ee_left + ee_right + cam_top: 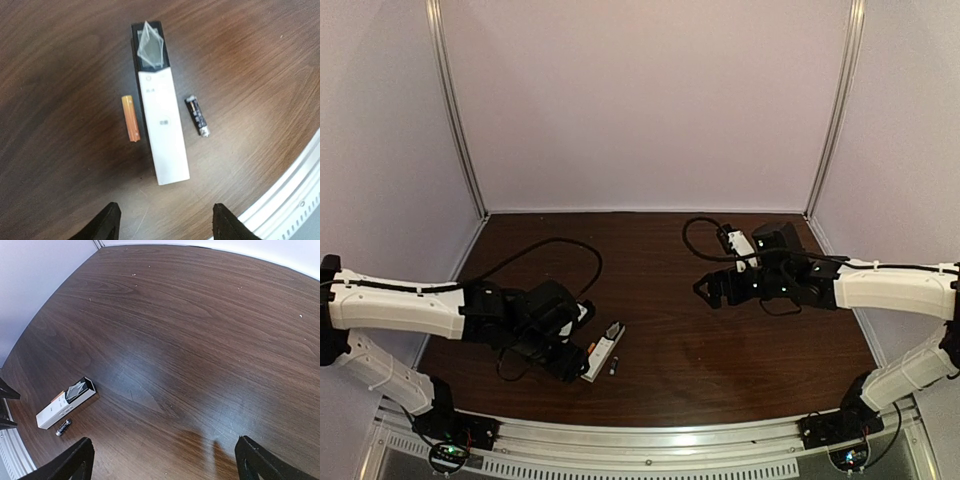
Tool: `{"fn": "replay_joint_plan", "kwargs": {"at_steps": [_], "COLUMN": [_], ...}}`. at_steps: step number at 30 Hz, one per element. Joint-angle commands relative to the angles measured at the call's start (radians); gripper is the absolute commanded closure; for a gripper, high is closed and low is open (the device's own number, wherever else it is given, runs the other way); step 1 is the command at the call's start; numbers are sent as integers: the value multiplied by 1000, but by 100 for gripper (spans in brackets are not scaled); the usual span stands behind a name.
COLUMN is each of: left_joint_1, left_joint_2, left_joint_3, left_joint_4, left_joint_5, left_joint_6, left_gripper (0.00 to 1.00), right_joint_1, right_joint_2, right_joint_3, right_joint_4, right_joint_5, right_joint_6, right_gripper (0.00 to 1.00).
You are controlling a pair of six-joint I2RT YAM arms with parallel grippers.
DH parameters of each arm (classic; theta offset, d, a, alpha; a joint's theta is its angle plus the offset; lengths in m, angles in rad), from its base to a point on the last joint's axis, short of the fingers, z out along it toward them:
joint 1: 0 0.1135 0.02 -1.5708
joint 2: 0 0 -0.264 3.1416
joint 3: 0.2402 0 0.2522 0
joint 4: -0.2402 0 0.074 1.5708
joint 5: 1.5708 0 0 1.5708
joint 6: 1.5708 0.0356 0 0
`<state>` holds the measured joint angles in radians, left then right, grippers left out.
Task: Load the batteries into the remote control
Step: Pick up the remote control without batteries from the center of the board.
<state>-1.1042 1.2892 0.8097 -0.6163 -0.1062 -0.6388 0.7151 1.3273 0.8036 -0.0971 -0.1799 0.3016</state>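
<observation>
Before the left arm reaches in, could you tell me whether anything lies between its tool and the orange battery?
Nothing visible does. The left tool hangs open over the table, and the orange battery lies ahead of it, close beside the remote control; the black battery is on the remote's other side.

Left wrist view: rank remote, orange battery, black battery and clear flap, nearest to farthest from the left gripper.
1. Remote, centre, its near end closest to the left gripper.
2. Orange battery, left of it, and black battery, right: too close to call.
3. Clear flap, remote's far end.
</observation>
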Motion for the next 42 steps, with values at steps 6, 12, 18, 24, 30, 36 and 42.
{"fn": "replay_joint_plan", "kwargs": {"at_steps": [6, 12, 18, 24, 30, 36, 42], "left_joint_1": [-56, -63, -63, -64, -63, -64, -64], "left_joint_2": [167, 222, 252, 287, 314, 343, 364], "left_joint_3": [68, 83, 79, 89, 96, 119, 132], "left_joint_4": [-40, 3, 38, 57, 55, 55, 52], "left_joint_5": [-86, -66, -46, -37, -51, -64, -73], "left_joint_6": [-96, -94, -95, -87, -85, -87, -94], "left_gripper": [40, 47, 49, 55, 59, 62, 65], "right_joint_1": [3, 1, -4, -8, -12, -17, -21], "right_joint_2": [-17, -59, -63, -62, -66, -66, -68], "right_joint_3": [-9, 1, 11, 4, 0, -3, -5], "right_joint_4": [-32, -51, -67, -63, -66, -66, -70], "right_joint_5": [2, -2, -1, -5, -4, -6, 0], "right_joint_6": [24, 35, 28, 28, 28, 28, 25], "right_gripper": [0, 0, 0, 0, 0, 0, 0]}}
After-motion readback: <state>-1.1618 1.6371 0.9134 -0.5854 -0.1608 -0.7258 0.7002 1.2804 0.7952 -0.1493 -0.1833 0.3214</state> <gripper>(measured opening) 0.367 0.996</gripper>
